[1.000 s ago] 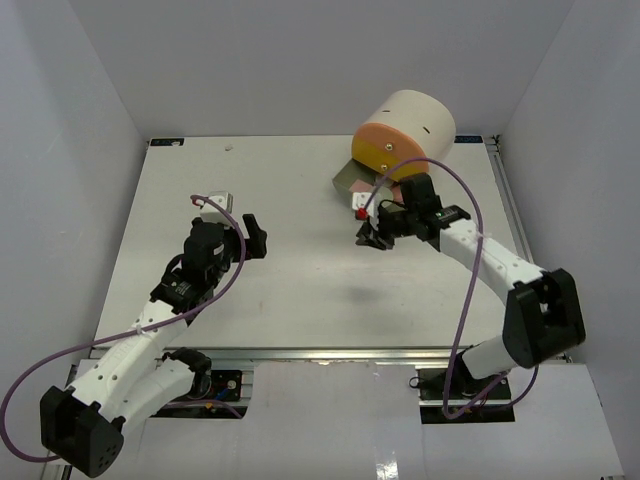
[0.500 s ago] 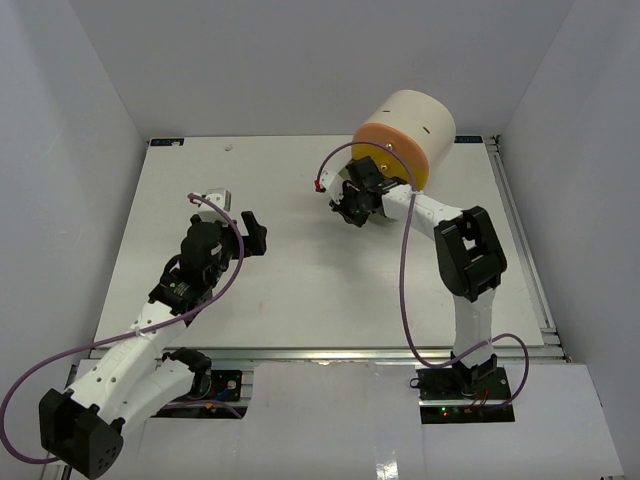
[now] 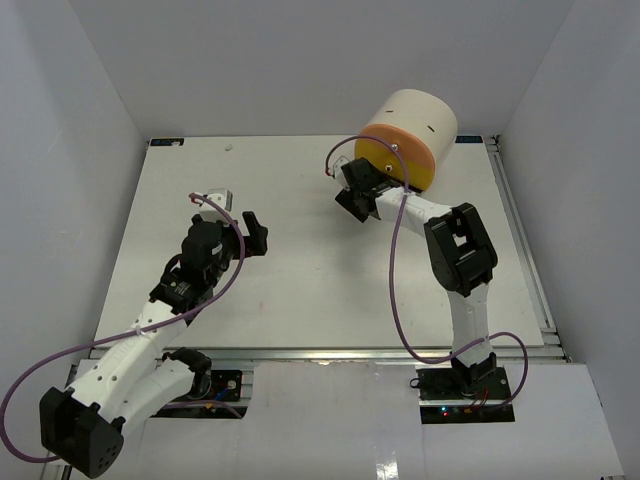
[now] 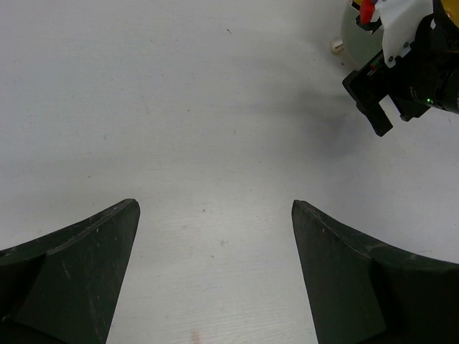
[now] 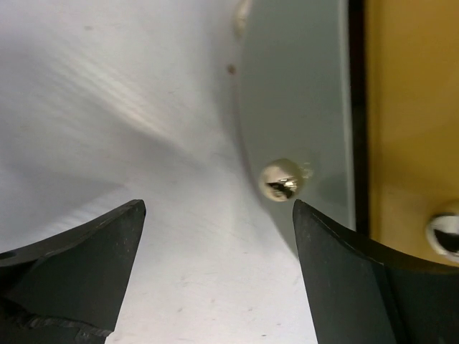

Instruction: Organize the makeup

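No makeup shows in any view. My right gripper (image 3: 358, 196) is open and empty at the front of the big cream cylinder (image 3: 412, 115), which has a yellow drawer front (image 3: 395, 160). In the right wrist view the gripper (image 5: 219, 215) faces a grey drawer front (image 5: 301, 107). Its gold knob (image 5: 280, 179) sits just ahead of the right finger, apart from it. A yellow drawer front (image 5: 409, 129) with a second knob (image 5: 445, 233) lies to the right. My left gripper (image 3: 255, 232) is open and empty over bare table, as the left wrist view (image 4: 215, 215) shows.
The cylinder stands at the table's (image 3: 300, 280) back right. White walls close in the left, back and right sides. A metal rail (image 3: 525, 250) runs along the right edge. The left wrist view shows my right gripper (image 4: 401, 79) beside the grey drawer front (image 4: 358, 36).
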{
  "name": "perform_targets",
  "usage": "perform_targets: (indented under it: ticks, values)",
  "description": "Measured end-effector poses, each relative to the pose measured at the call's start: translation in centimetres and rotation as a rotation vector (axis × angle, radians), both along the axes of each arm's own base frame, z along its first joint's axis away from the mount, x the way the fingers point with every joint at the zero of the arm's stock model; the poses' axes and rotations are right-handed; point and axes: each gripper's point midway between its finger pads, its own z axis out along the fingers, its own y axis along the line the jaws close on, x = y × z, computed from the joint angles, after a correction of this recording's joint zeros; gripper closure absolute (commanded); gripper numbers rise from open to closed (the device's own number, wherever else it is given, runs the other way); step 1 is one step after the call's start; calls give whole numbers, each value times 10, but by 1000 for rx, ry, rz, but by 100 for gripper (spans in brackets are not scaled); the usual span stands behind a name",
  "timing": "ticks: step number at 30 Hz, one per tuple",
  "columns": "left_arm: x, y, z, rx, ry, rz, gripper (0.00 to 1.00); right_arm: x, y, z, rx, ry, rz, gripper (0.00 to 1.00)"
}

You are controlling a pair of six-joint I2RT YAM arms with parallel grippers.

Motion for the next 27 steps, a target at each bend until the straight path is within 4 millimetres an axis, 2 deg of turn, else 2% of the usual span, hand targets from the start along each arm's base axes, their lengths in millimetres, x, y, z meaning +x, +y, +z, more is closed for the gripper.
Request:
perform_targets:
  ticks: [4, 11, 19, 27]
  values:
    - [1, 0, -2, 3, 6, 0, 2, 11, -12, 10, -42, -61, -39, 10]
    - [2, -1, -5, 8, 15, 0, 2, 19, -18, 20, -90, -114, -48, 10]
    - [2, -1, -6, 9, 18, 0, 2, 15, -30, 8, -148, -112, -31, 10]
    - [3, -1, -9, 14, 27, 0, 2, 16, -36, 11, -168, -142, -34, 10]
